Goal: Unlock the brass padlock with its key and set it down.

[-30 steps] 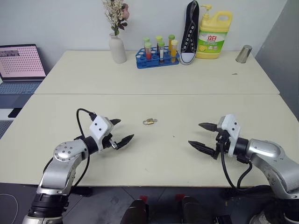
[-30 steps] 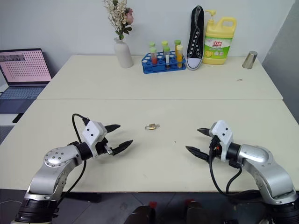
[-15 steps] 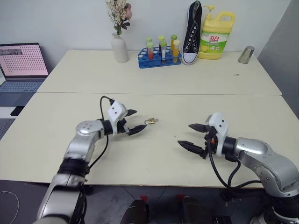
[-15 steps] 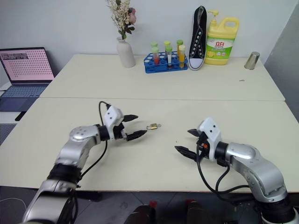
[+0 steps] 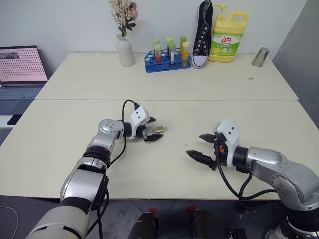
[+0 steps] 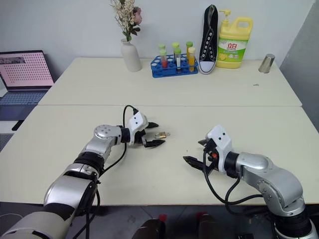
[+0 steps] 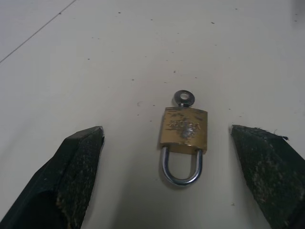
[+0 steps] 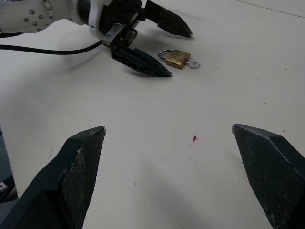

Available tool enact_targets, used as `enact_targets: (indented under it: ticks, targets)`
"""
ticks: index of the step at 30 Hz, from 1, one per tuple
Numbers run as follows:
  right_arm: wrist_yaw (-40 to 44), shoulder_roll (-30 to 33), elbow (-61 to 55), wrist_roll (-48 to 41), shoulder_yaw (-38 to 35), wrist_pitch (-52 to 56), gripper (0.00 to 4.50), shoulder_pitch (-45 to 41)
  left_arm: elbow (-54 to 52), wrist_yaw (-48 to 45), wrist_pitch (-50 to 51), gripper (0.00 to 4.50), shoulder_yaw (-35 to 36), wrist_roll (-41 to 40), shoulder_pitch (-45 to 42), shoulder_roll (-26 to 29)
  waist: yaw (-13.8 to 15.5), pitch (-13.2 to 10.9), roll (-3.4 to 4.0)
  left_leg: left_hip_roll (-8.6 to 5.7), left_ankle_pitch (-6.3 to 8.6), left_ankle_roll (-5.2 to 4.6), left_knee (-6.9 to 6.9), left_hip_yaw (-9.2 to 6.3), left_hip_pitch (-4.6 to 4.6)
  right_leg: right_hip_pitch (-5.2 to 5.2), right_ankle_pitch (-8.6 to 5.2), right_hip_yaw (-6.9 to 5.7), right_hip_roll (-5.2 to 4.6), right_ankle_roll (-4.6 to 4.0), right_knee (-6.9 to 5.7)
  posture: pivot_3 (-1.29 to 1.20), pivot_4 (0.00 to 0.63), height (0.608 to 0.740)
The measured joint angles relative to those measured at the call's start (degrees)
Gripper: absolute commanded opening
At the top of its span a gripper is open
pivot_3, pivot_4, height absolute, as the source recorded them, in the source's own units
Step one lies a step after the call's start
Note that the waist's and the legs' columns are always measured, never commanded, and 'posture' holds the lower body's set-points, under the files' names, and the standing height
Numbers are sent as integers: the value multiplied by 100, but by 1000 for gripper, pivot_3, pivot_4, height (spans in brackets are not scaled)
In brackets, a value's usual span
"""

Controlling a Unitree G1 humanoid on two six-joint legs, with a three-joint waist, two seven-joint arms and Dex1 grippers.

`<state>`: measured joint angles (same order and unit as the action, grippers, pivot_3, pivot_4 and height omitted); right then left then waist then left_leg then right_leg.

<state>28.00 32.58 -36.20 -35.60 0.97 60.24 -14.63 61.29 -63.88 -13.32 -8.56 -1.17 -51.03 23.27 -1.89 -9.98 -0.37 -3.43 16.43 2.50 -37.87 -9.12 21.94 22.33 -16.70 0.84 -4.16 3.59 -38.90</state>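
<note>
Reaching forward and inward since a second ago, the left gripper (image 5: 151, 129) has come up to the brass padlock (image 5: 158, 130), which has not shifted on the tabletop (image 5: 164, 84). Its jaws stand wide apart, one on either side of the lock's shackle end, and neither touches the lock. Seen from the left wrist, the padlock lies flat between the two black fingers (image 7: 71, 167), its silver shackle toward the camera and the key (image 7: 184, 98) sticking out of the far end of the brass body (only the key's round bow shows).

On the other side, the right gripper (image 5: 201, 146) has drifted a little toward the middle and rolled; its jaws are also fully apart and hold nothing. It hangs over bare tabletop well apart from the lock.

Along the far edge stand a white vase (image 5: 125, 51) of dried flowers, a blue tube rack (image 5: 167, 61), a black sneaker (image 5: 202, 35) propped upright, a yellow detergent bottle (image 5: 228, 39) and a metal cup (image 5: 259, 57). At far left sits an open laptop (image 5: 20, 67).
</note>
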Motion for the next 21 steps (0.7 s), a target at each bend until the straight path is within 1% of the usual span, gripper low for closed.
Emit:
enact_targets:
  ticks: [7, 10, 11, 12, 13, 19, 20, 21]
  targets:
    - [-128, -7, -14, -165, -41, 103, 4460, -5, 387, -94, -133, 4500, -78, 301, -311, -51, 2, 2, -3, 0, 0, -1, -1, -1, -3, -3, 0, -2, 0, 0, -2, 0, 150, 740]
    - [-182, -3, -16, -176, -48, 128, 4500, -5, 449, -131, -116, 3897, -82, 384, -371, -95, 3, 4, -5, -1, 0, -1, -3, -1, -4, -5, 0, -2, 0, 0, -3, 0, 150, 740]
    - [-187, 1, -16, -196, -63, 149, 4500, -7, 467, -159, -99, 3627, -108, 415, -398, -114, 3, 5, -7, -1, 0, -1, -4, -1, -4, -6, 0, -2, 0, 1, -3, 0, 150, 740]
    - [-188, 6, -17, -225, -89, 160, 4500, -8, 476, -184, -91, 3244, -133, 452, -419, -133, 3, 7, -7, -2, 0, -1, -4, -1, -6, -8, 0, -2, 0, 1, -3, 0, 150, 740]
    - [-189, 13, -17, -234, -107, 166, 4500, -13, 480, -191, -88, 2982, -171, 480, -433, -150, 7, 10, -8, -2, 0, -2, -5, -2, -9, -12, 0, -3, 0, 1, -3, 0, 150, 740]
    - [-198, 49, -75, -392, -193, 201, 4500, -15, 484, -229, -64, 1059, -311, 623, -448, -160, 7, 26, -7, 3, -3, -8, -4, -3, -33, -29, -1, -4, 5, 4, -12, 0, 150, 740]
    - [-203, 56, -85, -396, -198, 205, 4500, -14, 485, -226, -52, 958, -322, 631, -448, -152, 6, 30, -8, 4, -3, -9, -3, -2, -37, -33, -1, -4, 6, 5, -12, 0, 150, 740]
    - [-206, 62, -88, -399, -205, 211, 4500, -14, 485, -224, -49, 960, -330, 639, -449, -146, 5, 33, -9, 4, -3, -9, -2, -2, -41, -36, -1, -4, 7, 5, -12, 0, 150, 740]
